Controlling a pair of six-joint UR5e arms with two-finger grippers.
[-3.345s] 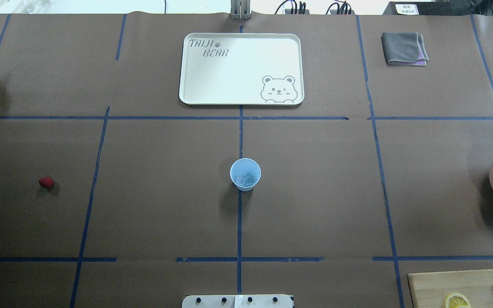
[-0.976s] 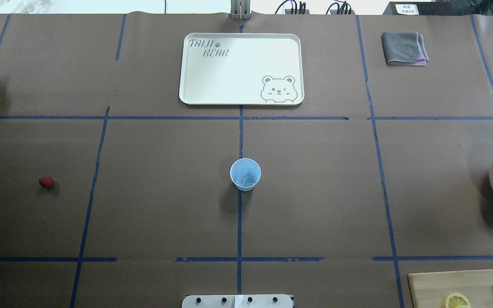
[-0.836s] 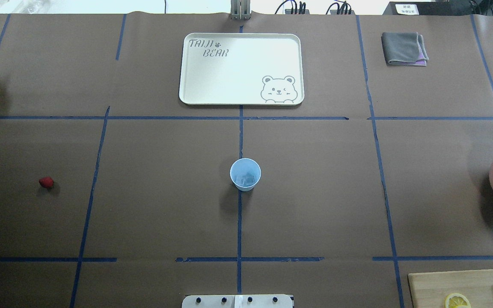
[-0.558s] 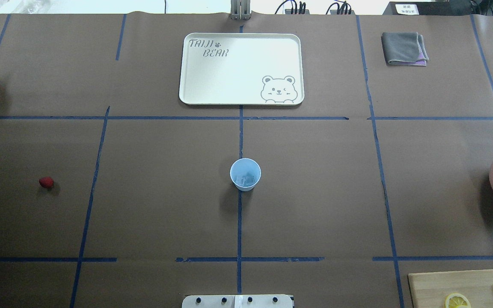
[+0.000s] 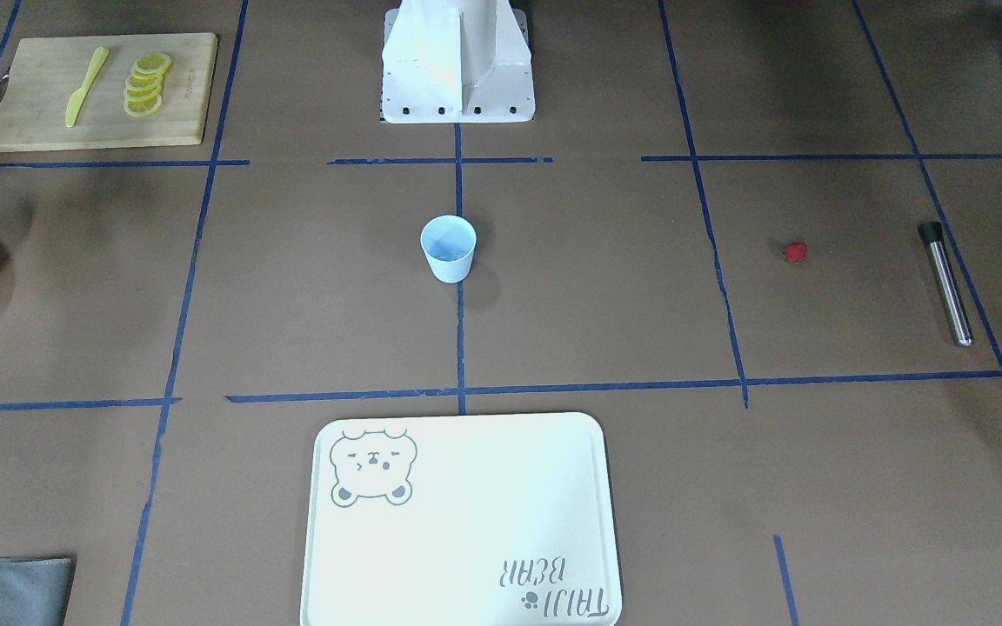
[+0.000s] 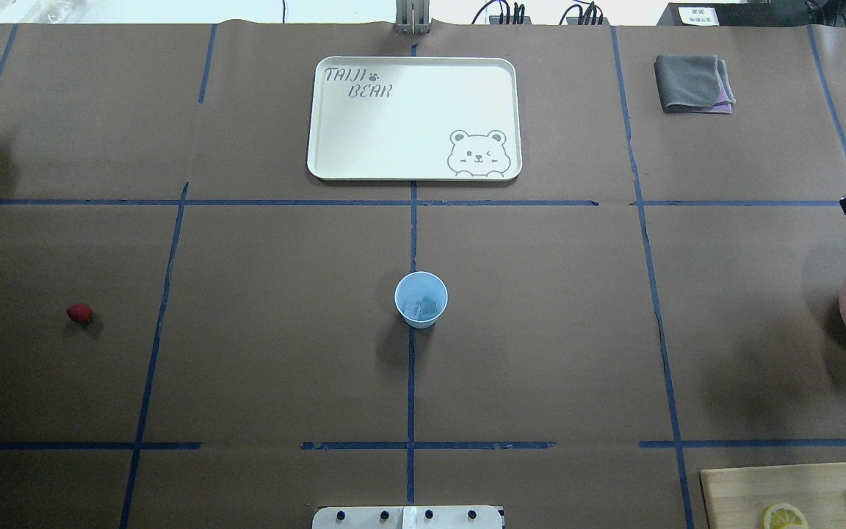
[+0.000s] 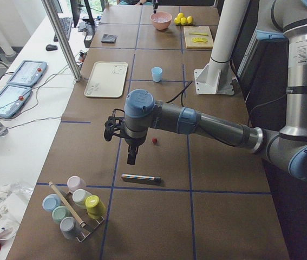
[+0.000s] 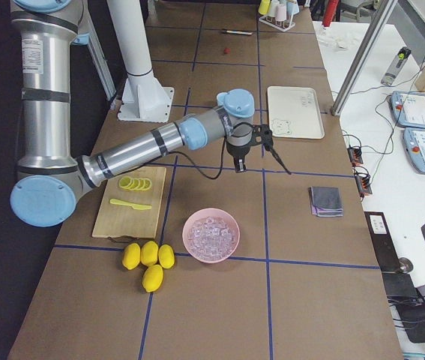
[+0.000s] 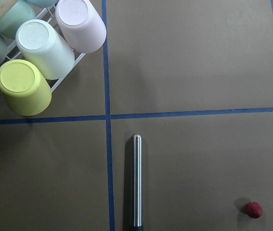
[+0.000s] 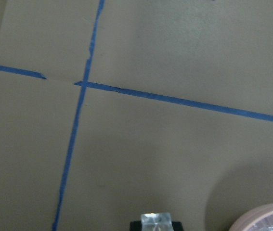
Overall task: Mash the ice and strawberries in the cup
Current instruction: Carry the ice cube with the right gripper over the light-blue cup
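- The small clear chunk of ice [image 10: 155, 217] was wet and slippery. Only the very tips of the right gripper [image 10: 155, 225] pinched it. I think it could pop out and drop onto the brown paper table [image 6: 540, 330] on the way.
- The small pale blue tapered cup [image 6: 421, 297] stood in the middle of the table, well apart from that gripper. That made for a long trip with a slippery load.
- The cup looked light. A bump on its rim could tip it over and spill the ice cubes [image 6: 421, 308] that already lay inside.
- The small bright red strawberry [image 6: 79, 314] lay on the table far over on the robot's left side, not yet in the cup. It was round and soft. A hard squeeze could squash it too soon, and a poke could make it roll away.
- The right gripper hung near the round pink bowl [image 8: 211, 235] full of ice. Its fingers were almost closed and clamped on the chunk of ice. They touched nothing else.
- The left gripper [image 7: 118, 130] hung over the table, above the shiny metal rod with a black end [image 5: 946, 283] and near the strawberry. Only the side view showed it, so I cannot tell whether it was open or closed.
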